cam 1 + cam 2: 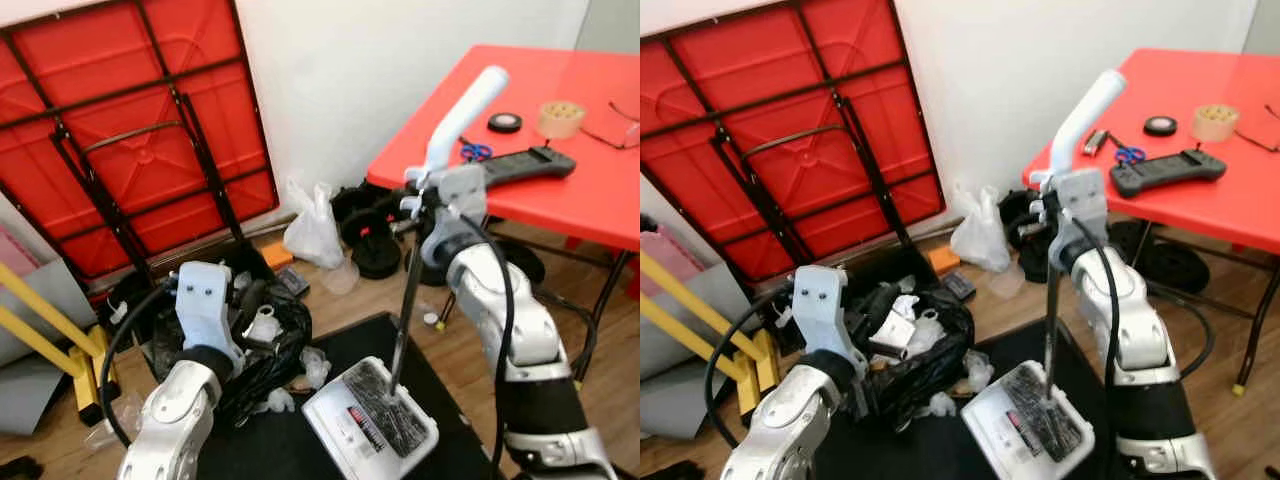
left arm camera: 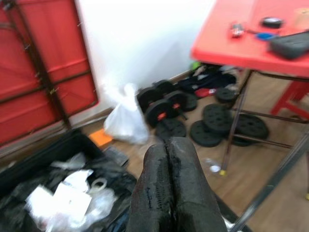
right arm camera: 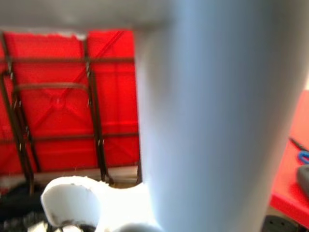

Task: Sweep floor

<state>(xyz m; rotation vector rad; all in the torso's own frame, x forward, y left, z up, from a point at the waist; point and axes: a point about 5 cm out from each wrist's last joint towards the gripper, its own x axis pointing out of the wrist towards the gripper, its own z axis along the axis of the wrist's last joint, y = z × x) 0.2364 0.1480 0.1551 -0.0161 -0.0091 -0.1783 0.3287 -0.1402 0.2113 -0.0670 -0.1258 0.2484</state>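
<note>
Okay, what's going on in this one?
The robot is partway through a sweeping job. Its right gripper holds the white handle of a push floor sweeper, which rests on a black mat. The left gripper is shut and empty, raised over a black bag of trash.
</note>
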